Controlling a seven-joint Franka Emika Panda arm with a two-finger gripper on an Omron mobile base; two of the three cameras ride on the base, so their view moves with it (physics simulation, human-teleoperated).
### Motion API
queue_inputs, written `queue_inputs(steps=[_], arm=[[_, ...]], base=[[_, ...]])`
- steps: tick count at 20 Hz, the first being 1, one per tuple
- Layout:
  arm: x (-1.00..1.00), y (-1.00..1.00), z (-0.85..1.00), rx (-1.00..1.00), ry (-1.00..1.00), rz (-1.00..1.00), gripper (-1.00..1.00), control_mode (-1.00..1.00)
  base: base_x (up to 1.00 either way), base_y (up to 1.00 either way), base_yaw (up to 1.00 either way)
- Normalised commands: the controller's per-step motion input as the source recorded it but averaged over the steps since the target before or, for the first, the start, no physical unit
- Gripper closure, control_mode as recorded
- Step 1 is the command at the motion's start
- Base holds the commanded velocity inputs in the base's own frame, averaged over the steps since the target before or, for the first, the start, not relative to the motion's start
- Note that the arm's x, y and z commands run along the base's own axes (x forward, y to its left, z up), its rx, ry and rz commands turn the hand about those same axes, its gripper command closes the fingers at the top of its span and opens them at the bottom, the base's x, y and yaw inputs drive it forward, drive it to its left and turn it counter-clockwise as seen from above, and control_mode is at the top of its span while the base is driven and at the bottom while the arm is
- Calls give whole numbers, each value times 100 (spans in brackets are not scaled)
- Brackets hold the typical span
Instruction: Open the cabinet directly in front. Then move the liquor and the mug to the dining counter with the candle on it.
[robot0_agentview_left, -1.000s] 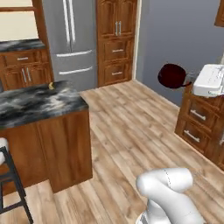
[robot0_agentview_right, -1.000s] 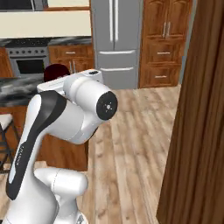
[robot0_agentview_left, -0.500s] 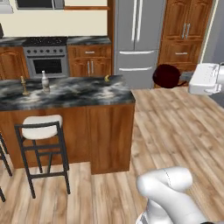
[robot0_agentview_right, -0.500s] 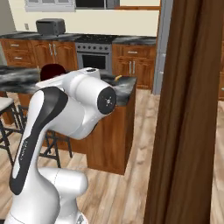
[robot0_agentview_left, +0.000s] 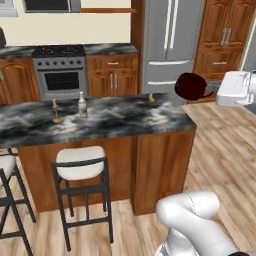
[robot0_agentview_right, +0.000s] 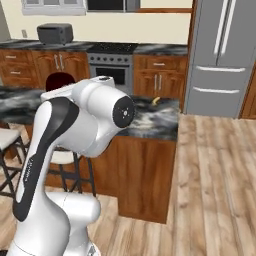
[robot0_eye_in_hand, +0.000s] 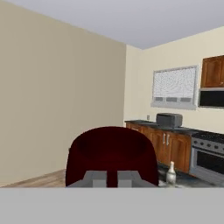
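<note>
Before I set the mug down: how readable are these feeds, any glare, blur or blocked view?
Left base view: even flat light, sharp; mug and dining counter plain to see, no glare. Right base view: the robot's own arm hides much of the counter; mug peeks out behind it. Hand view: mug looms close, blocking the lower middle; liquor small beside it.

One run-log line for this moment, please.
phase: carrying | claw: shut on mug | liquor: on dining counter beside candle

I see the marbled bench (robot0_agentview_left: 115, 117) carrying the candle (robot0_agentview_left: 56, 111) and the liquor (robot0_agentview_left: 82, 105) just beside it, near its middle; a small yellow item (robot0_agentview_left: 151, 97), possibly fruit, sits farther right.
</note>
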Motion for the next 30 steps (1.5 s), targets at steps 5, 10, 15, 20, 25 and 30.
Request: queue_inputs(steps=[5, 10, 15, 20, 25, 30], arm=[[0, 0, 0, 0, 0, 0, 100, 100], [0, 0, 0, 0, 0, 0, 100, 100], [0, 0, 0, 0, 0, 0, 100, 100], [0, 0, 0, 0, 0, 0, 100, 100], [0, 0, 0, 0, 0, 0, 100, 100], [0, 0, 0, 0, 0, 0, 100, 100]], base=[[17, 100, -16], [-39, 100, -1], [3, 99, 0], [52, 99, 0], [93, 36, 0], [97, -4, 0]])
